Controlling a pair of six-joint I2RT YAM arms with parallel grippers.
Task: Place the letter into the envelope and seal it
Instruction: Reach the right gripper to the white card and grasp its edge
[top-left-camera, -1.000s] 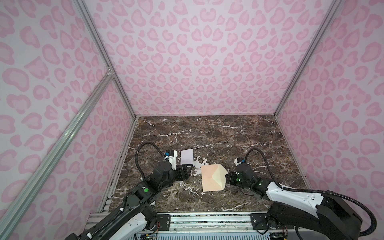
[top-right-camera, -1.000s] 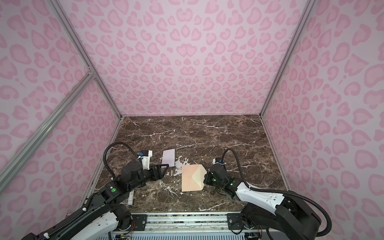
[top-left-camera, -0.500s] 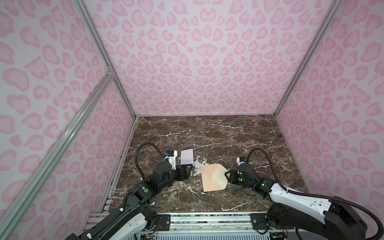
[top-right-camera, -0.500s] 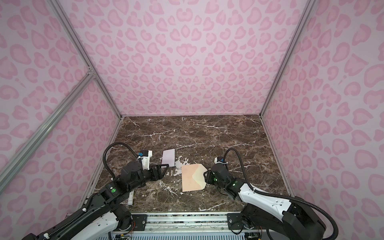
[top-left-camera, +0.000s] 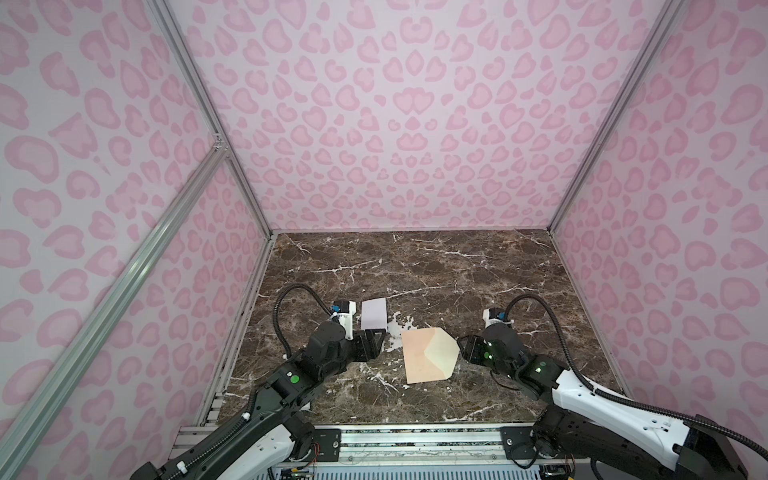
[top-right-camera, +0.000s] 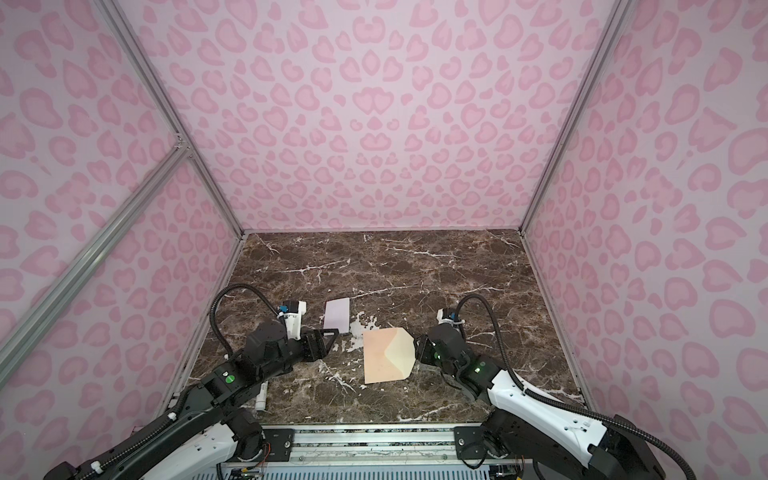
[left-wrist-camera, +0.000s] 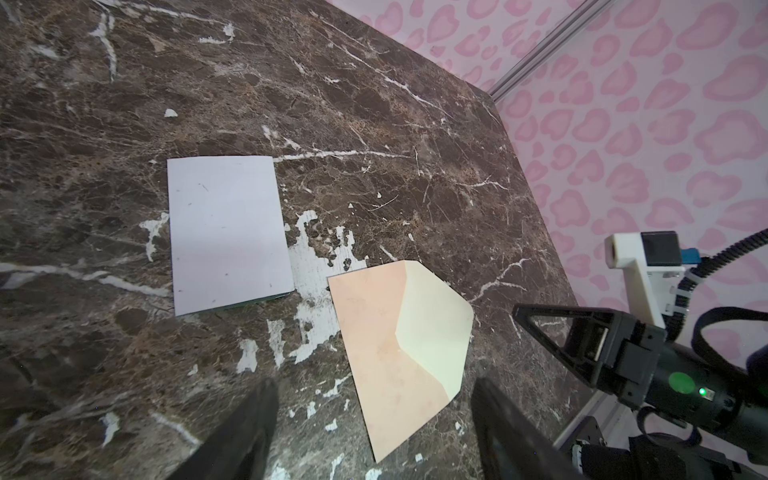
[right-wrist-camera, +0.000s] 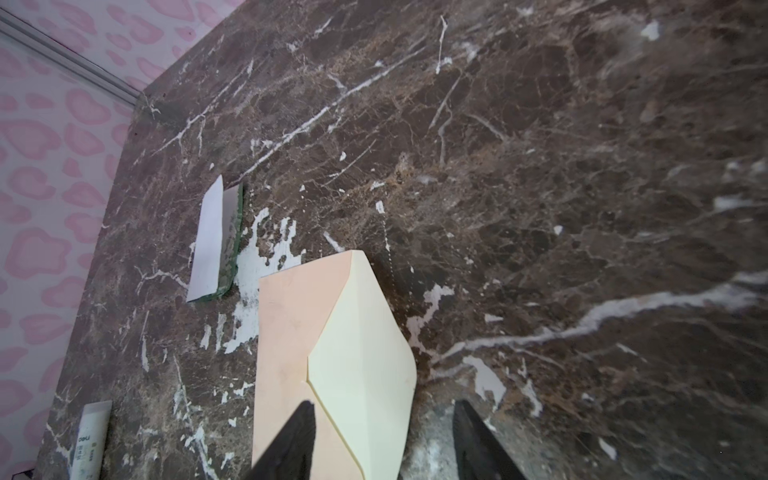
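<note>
**Q:** Where are the letter and the envelope?

**A:** The peach envelope (top-left-camera: 428, 355) lies flat near the middle of the table's (top-left-camera: 457, 270) front edge. Its pale flap is open and points toward the right edge. The letter (top-left-camera: 374, 313), a whitish card with a green edge, lies just behind the envelope's left corner, apart from it.

**Q:** What are the grippers doing?

**A:** The left gripper (top-left-camera: 374, 343) hovers just beside the letter's near end, jaws spread and empty. The right gripper (top-left-camera: 463, 347) is at the flap's tip, also spread and pinching nothing.

**Q:** How would the letter handle?

**A:** Probably light, thin and fairly stiff. Its top leaf stands up off the lower one on the right, so there is an edge to get hold of, and the near short edge seems the best place to pinch. The envelope is likely flimsy and would slide unless held at the flap.

**Q:** Is anything in the way?

**A:** Nothing lies between the letter and the envelope. A white glue tube (top-right-camera: 261, 397) rests near the front-left corner, well apart.
</note>
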